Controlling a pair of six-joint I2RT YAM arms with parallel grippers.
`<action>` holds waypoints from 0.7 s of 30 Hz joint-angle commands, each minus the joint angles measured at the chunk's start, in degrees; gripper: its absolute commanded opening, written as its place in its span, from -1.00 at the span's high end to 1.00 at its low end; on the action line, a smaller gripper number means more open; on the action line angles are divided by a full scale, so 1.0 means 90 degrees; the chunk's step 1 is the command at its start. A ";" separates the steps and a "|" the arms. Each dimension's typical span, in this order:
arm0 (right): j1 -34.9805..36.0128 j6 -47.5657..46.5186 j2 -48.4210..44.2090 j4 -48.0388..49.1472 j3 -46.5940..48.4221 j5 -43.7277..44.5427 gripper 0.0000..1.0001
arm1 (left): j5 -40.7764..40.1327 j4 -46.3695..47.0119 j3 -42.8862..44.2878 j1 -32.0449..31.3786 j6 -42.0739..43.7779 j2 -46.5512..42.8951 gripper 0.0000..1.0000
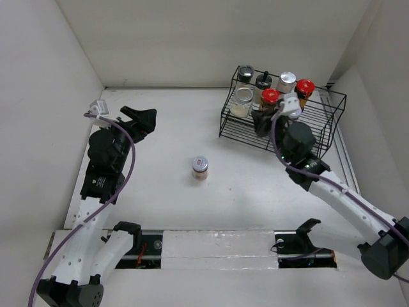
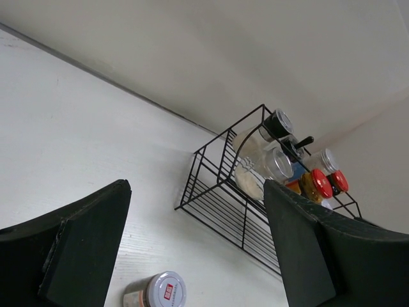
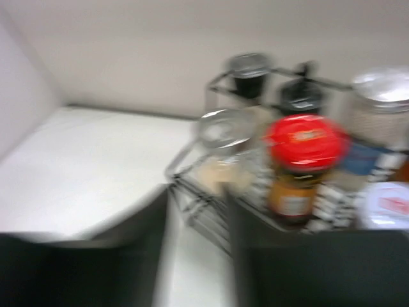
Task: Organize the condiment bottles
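Nearest you, a small silver-lidded jar (image 1: 200, 167) stands alone on the white table (image 1: 160, 204). Your left gripper (image 1: 146, 121) is wide open and holds nothing. Your right gripper (image 1: 260, 123) is open a little and empty too, at the front of the black wire rack (image 1: 239, 128). Inside stand a red-capped bottle (image 1: 270, 97) and a clear jar (image 1: 243, 101); four more bottles (image 1: 287, 82) line the back.

Soft, even light reached all sides, leaving only faint shadows on the white surface (image 1: 179, 128). Overhead and left wrist views were sharp; the right wrist view was heavily blurred throughout.
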 commanded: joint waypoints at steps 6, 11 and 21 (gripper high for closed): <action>0.1991 -0.0285 0.1495 0.0099 -0.0498 -0.1693 -0.34 | 0.0089 0.0282 -0.0052 0.0019 -0.0026 -0.0005 -0.62; 0.2774 -0.0354 0.2101 -0.0214 -0.0595 -0.1470 -1.00 | 0.0148 0.0341 -0.0052 0.0019 -0.0026 -0.0063 -0.65; 0.2833 -0.0285 0.3654 0.0302 0.0048 -0.1530 -1.00 | 0.0264 0.0350 -0.0052 0.0019 -0.0026 -0.0063 -0.67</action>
